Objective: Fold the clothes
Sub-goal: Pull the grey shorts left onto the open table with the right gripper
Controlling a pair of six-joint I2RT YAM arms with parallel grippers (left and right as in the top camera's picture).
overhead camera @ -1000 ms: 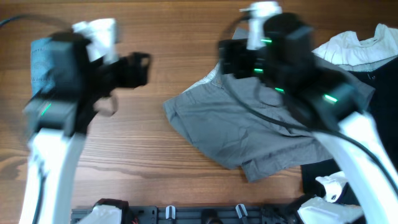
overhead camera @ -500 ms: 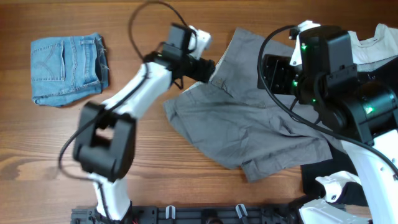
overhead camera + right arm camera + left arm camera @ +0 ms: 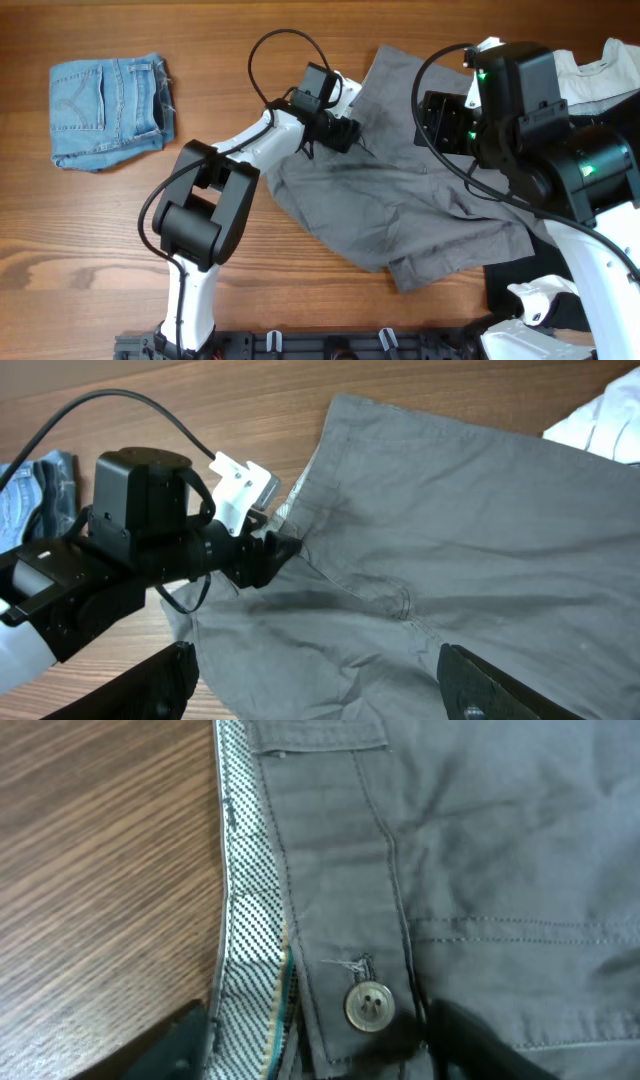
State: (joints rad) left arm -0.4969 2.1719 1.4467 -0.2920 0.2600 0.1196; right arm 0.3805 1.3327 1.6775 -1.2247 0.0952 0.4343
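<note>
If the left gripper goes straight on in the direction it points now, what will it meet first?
The large grey woven shorts: the left gripper points at their buttoned waistband, beside the round button and striped inner lining. Contact looks very near, but depth is unclear.

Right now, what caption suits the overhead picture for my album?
Grey shorts spread on a wooden table, the left arm at their waistband, folded denim shorts lying apart.

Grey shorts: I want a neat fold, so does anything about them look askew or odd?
Yes. The grey shorts lie diagonally and rumpled. Their waistband edge is turned out, showing striped lining, and a loose thread sits by the button.
</note>
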